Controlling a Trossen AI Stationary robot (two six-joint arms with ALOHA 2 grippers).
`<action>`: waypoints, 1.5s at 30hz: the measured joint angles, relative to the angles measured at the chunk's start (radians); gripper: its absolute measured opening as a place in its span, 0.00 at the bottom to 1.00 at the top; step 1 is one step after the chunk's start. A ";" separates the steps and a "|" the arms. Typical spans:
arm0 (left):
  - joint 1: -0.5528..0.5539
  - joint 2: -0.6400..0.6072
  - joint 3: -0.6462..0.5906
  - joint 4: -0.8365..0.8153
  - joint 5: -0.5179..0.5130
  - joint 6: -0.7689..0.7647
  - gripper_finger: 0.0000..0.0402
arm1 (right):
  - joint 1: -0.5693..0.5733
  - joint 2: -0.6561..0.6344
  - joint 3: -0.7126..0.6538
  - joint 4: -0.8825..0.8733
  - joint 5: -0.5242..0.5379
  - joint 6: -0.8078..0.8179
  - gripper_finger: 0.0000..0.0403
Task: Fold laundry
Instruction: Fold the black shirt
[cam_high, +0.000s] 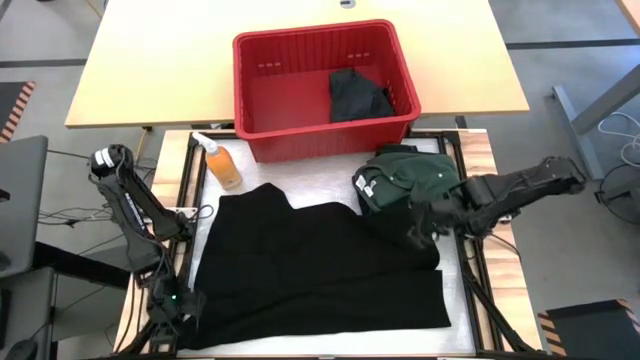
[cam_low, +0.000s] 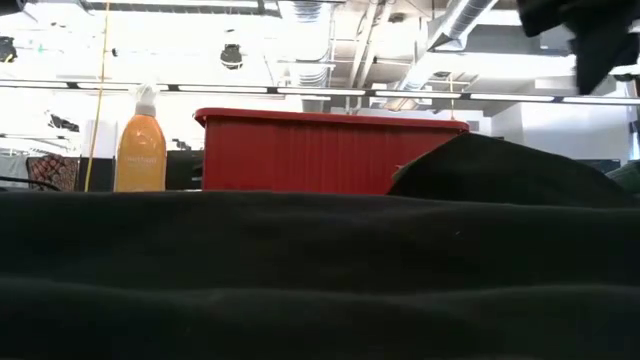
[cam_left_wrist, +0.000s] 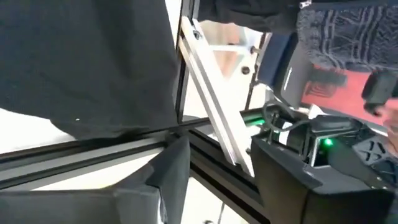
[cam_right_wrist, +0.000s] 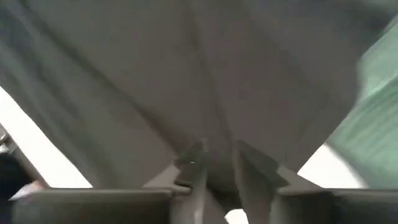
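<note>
Black garment (cam_high: 310, 265) spread flat mid-bench; left end effector (cam_high: 178, 312) parted at its near-left corner; right end effector (cam_right_wrist: 216, 167) narrowly parted above its right edge.

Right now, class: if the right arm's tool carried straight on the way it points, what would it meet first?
The right tool points straight into the black garment spread on the table; its fingers hover above the cloth. It would probably press into that cloth first, with the green shirt lying off to one side.
</note>
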 joint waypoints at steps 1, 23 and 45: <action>0.028 0.000 0.000 -0.005 0.011 0.020 0.41 | -0.036 -0.004 0.000 0.002 0.007 -0.042 0.29; 0.689 -0.228 0.029 -0.187 -0.243 0.772 0.38 | -0.528 0.154 0.000 0.087 -0.062 -0.873 0.55; 1.361 -0.178 -0.031 -0.618 -0.456 0.765 0.38 | -0.600 0.145 0.000 0.082 -0.090 -0.934 0.55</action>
